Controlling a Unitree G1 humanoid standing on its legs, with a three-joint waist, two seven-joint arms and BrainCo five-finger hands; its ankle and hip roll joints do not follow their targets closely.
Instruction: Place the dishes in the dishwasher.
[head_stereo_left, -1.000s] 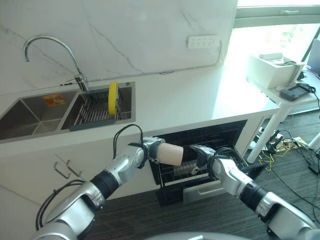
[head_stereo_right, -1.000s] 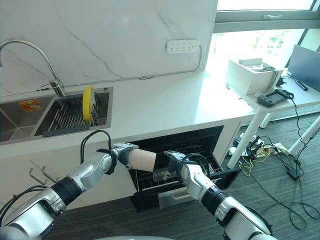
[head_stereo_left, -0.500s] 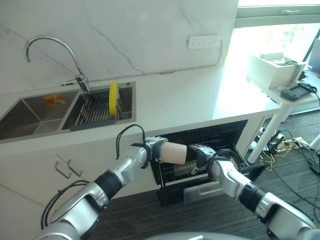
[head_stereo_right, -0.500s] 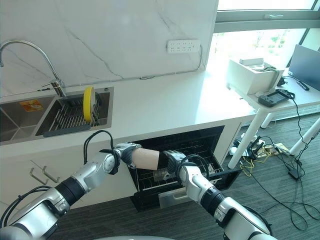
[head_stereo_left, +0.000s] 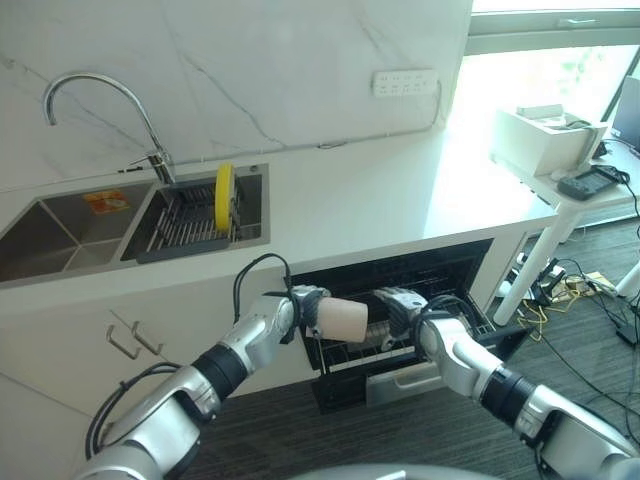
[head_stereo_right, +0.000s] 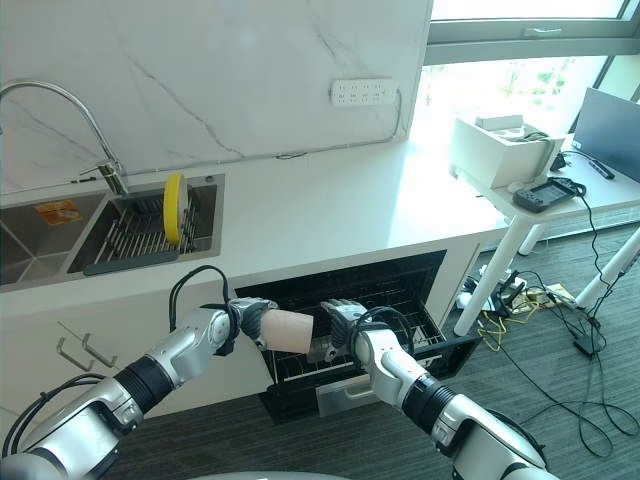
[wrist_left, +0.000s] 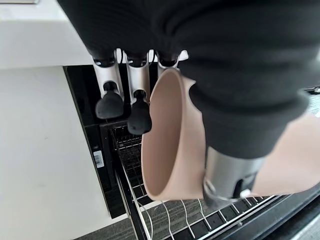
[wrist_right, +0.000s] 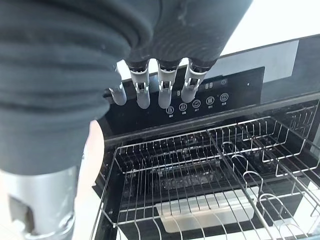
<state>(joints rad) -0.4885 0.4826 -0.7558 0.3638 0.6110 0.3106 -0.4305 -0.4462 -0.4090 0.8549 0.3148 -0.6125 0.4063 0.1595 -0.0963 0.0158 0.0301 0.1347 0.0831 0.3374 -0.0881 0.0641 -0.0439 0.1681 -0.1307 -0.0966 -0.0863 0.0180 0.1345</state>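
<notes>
Holding a beige ceramic cup sideways, left hand curls round it above the silver wire dishwasher rack. Right hand, fingers straight, hovers beside. Panel symbols, we think, unreadable.

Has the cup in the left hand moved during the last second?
Yes. The cup, held by the left hand, has gone down slightly, from level with the dishwasher's opening towards its wire rack.

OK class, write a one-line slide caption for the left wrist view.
Left hand grips a beige cup above the dishwasher's wire rack.
</notes>
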